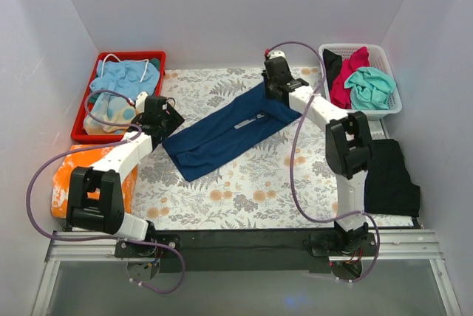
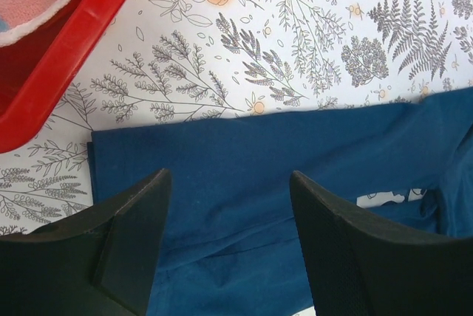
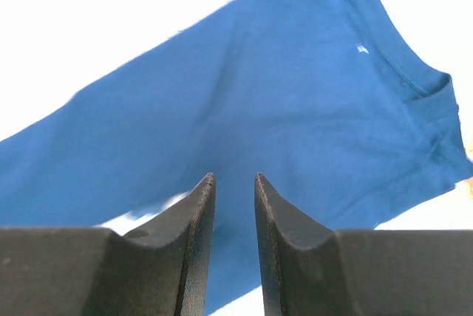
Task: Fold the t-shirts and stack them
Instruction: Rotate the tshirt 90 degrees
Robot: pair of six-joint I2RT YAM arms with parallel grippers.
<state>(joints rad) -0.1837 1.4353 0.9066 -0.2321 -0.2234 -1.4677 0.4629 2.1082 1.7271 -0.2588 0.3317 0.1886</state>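
The navy-blue t-shirt (image 1: 229, 131) lies folded into a long strip, diagonally across the floral tablecloth. My left gripper (image 1: 166, 119) hovers over its lower-left end, jaws wide open with nothing between them; the left wrist view shows my left gripper (image 2: 229, 174) above the blue cloth (image 2: 295, 161). My right gripper (image 1: 276, 86) is over the far right end, by the collar. In the right wrist view my right gripper (image 3: 234, 176) has its jaws a narrow gap apart, with the shirt (image 3: 281, 102) below and nothing pinched. A folded black t-shirt (image 1: 389, 177) lies at the right. Magenta (image 1: 342, 86) and teal (image 1: 371, 87) tees sit in the basket.
A white basket (image 1: 384, 52) stands at the back right. A red tray (image 1: 122, 56) of pale blue cloths stands at the back left; its rim shows in the left wrist view (image 2: 66, 72). An orange cloth (image 1: 63, 177) lies by the left arm. White walls enclose the table.
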